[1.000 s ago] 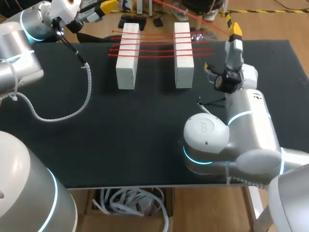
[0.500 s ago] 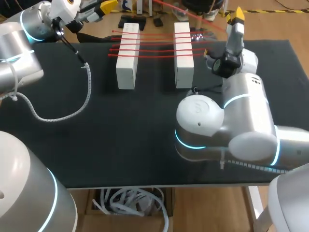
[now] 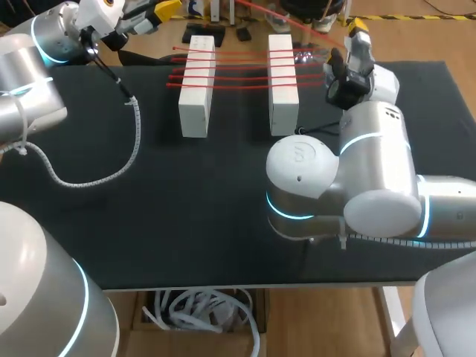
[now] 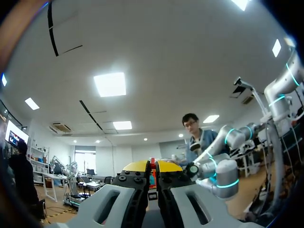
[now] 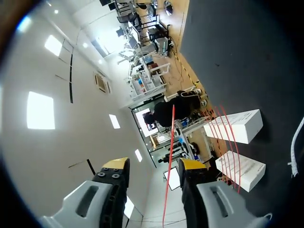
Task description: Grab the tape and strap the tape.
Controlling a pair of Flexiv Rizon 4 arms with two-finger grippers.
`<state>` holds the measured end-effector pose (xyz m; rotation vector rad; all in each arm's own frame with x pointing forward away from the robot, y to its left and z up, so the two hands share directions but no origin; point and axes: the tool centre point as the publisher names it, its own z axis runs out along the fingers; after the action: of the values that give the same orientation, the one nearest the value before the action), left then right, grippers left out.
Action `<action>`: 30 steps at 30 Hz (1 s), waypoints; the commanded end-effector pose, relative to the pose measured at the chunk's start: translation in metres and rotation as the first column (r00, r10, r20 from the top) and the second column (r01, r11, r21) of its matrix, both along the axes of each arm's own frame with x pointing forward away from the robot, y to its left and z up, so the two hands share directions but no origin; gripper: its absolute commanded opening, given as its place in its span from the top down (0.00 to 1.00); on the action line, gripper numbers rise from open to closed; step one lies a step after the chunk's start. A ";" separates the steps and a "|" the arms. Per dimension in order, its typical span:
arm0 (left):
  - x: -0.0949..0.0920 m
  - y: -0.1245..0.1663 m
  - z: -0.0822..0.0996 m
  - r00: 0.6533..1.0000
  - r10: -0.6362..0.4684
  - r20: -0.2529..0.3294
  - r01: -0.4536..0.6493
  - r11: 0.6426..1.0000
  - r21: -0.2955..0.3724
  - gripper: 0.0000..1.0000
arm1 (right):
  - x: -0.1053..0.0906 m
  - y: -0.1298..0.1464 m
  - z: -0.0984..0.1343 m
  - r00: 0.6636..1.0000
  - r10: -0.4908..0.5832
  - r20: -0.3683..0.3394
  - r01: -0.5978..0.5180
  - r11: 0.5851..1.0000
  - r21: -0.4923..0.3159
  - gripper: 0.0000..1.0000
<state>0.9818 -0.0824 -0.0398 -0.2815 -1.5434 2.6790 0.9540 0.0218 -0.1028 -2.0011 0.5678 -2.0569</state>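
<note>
Jaws of the left gripper [image 4: 152, 167] were pressed almost together in the left wrist view, the yellow tips side by side with only a thin slit between them. A sliver of red showed in that slit; whether it was the tape could not be told.

Right wrist view: the jaws of the right gripper [image 5: 153, 166] stood spread apart. One strand of red tape [image 5: 169, 152] ran lengthwise through the gap, closer to one finger and pinched by neither. Ahead of the gripper, more red strands crossed two white blocks [image 5: 236, 126] on the black desk [image 5: 237, 47]. A white ribbed cable [image 5: 297, 147] lay beside the blocks.

Head view: the two white blocks [image 3: 195, 85] stood side by side near the middle of the desk's far edge. Several tape strands [image 3: 238, 68] were stretched across both of them. A further strand slanted away past the far edge, near the right gripper [image 3: 357, 31], which was raised over that edge beside the right-hand block. The left gripper [image 3: 162, 10] hung beyond the far left corner. The white cable [image 3: 136, 141] curved across the left part of the desk.
</note>
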 end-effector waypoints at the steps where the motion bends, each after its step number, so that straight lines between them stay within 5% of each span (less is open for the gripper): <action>1: 0.001 0.000 -0.001 1.000 -0.003 0.000 0.003 1.000 -0.001 1.00 | -0.001 0.000 0.003 1.000 -0.001 -0.004 0.001 1.000 0.001 0.54; 30: 0.001 0.000 -0.001 1.000 -0.003 0.000 0.003 1.000 -0.001 1.00 | -0.008 0.003 0.009 1.000 0.018 0.014 -0.018 0.999 0.031 0.60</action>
<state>0.9818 -0.0824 -0.0398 -0.2815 -1.5434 2.6790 0.9475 0.0248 -0.0965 -1.9568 0.5699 -2.0414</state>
